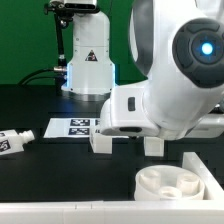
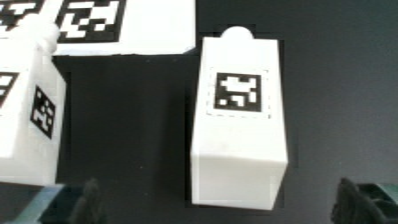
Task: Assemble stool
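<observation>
In the wrist view a white block leg lies on the black table with its tag facing up. My gripper is open just above it, and the dark fingertips stand wide apart on either side of the leg's near end without touching it. A second leg lies beside it. In the exterior view two white legs show under the arm, a third leg lies at that view's left, and the round seat disc sits at the front right. The arm hides the fingers there.
The marker board lies on the table behind the legs and also shows in the wrist view. A white wall runs along the front edge and up the right side. The robot base stands at the back.
</observation>
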`<state>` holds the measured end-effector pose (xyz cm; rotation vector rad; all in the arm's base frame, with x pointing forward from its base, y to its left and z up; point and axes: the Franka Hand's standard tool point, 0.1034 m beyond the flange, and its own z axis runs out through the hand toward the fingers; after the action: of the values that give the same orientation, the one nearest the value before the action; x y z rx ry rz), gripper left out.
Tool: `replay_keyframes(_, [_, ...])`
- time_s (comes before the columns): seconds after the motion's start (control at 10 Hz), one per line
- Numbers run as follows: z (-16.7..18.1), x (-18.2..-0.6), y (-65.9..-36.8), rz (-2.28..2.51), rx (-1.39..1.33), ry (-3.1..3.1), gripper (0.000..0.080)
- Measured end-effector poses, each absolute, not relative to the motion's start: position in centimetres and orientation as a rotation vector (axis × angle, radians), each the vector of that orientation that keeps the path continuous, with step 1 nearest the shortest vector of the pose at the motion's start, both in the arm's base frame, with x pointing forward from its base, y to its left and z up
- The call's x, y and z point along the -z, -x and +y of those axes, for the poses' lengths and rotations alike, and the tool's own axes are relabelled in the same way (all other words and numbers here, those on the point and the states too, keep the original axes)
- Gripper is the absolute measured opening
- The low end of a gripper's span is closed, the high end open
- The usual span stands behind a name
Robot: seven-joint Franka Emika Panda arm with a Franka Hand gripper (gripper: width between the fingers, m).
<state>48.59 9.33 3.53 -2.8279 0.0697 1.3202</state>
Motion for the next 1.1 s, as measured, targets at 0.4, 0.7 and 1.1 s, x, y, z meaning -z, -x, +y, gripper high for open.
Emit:
replay_keyframes(0.4, [10.1,-2.8,-47.0,0.16,-1.42,2.783,0.0649])
replay_keyframes(0.7, [10.1,-2.6,-46.8,0.161,-1.426,2.781,0.0649])
replay_keyframes(1.1, [10.8,-1.2,-44.2,0.203,-1.516,2.765,0.0649])
